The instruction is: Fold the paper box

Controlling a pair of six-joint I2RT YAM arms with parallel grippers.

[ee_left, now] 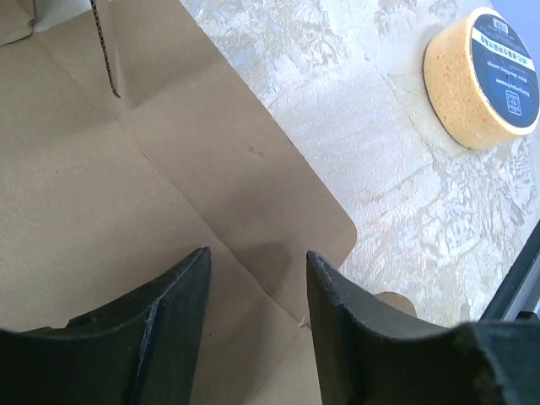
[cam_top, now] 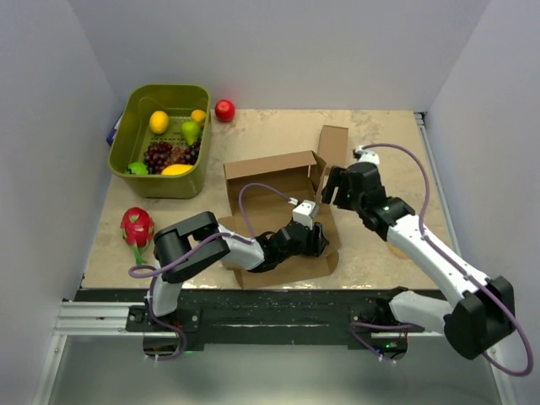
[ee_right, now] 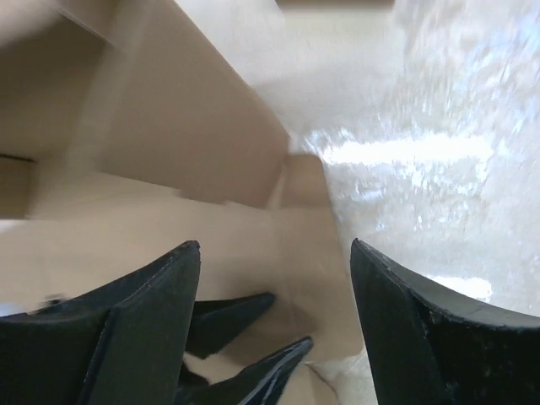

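Paper box (cam_top: 270, 167) sits mid-surface, half formed: back wall up at 12 o'clock, front flap lying flat at 6. Left fingers (ee_left: 181, 304) are about half open and grip nothing, tips over the flat flap near its rounded 5 o'clock corner; can't tell if they touch. Right fingers (ee_right: 152, 312) are spread wide and empty at the box's 3 o'clock side.

Likely step: raising the side panel. Left should pin the base so nothing slides. Right should catch the panel edge, close firmly and swing along the crease without dragging. Tape roll (ee_left: 481, 76) at 4 o'clock is off the cardboard; steer clear.
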